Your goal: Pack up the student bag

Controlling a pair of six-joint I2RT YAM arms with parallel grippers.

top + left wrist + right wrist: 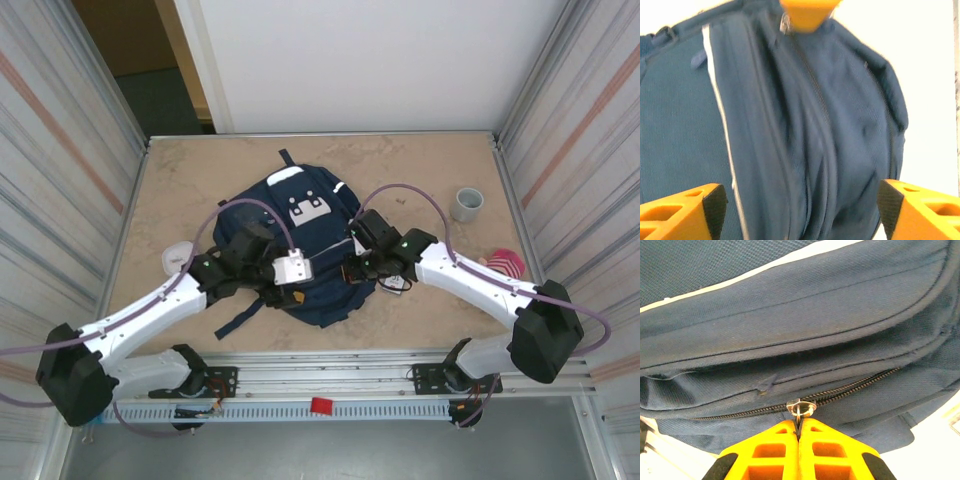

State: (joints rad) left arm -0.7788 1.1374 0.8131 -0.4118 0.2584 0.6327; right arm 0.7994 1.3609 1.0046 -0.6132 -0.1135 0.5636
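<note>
At lower centre of the right wrist view, right gripper (pixel 799 426) with yellow fingers pressed flat together, pinching the small metal zipper pull (pixel 800 406) just above their tips. From the pull, zipper teeth (pixel 855 385) rising toward the right edge; to the left, the track running on in plain view, a single line of teeth, closed there. All around, navy cloth of the student bag (pixel 790 325), with a thin pale stripe (pixel 740 276) crossing the upper left

In the left wrist view, left gripper (pixel 800 200) spread wide, one yellow finger in each lower corner, holding nothing, only bag fabric beyond the gap. At top centre of that view, the pull again, under the other arm's yellow tips

In the top external view, bag lying flat at the middle of the table (pixel 200 180), white patches toward the top of the frame, both arms meeting over its lower half, one from lower left, one from lower right. Loose on the table: a grey cup (pixel 466 203) at upper right, a pink item (pixel 505 263) near the right edge, a pale item (pixel 178 255) at left, all apart from the bag

Judged early in the task: zip in hand, nothing visibly packed, loose items yet to go in, closing to come after that
</note>
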